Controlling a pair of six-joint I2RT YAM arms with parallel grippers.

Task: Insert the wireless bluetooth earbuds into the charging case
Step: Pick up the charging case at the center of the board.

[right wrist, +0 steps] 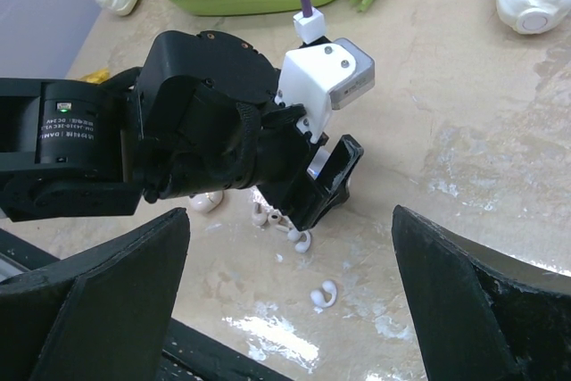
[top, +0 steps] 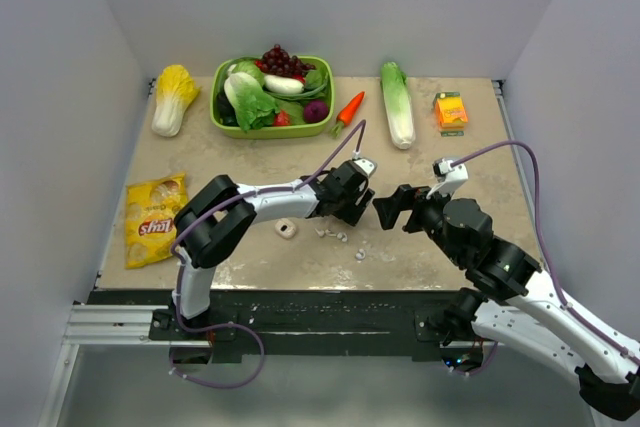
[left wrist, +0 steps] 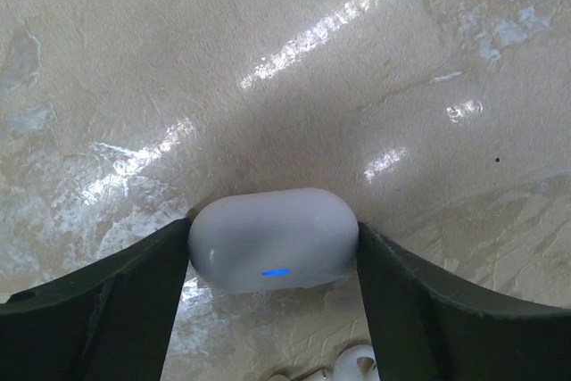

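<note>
My left gripper (top: 358, 209) is closing on the charging case (left wrist: 272, 240), a glossy white pebble with a blue light, lid closed, resting on the table. In the left wrist view the fingers (left wrist: 134, 301) are at both of its ends. Small white earbuds (top: 331, 234) lie loose on the table just under and beside that gripper, and one more earbud (top: 360, 254) lies nearer the front. The right wrist view shows them too (right wrist: 302, 238), with the lone one (right wrist: 323, 294) closer. My right gripper (top: 386, 209) is open and empty, facing the left gripper (right wrist: 312, 194).
A small white rounded piece (top: 286, 229) lies left of the earbuds. A chips bag (top: 155, 217) lies at the left. A green basket (top: 325, 127) of vegetables, a cabbage (top: 174, 97), a carrot (top: 349, 107), a long green-leaved cabbage and an orange box (top: 451, 110) line the back.
</note>
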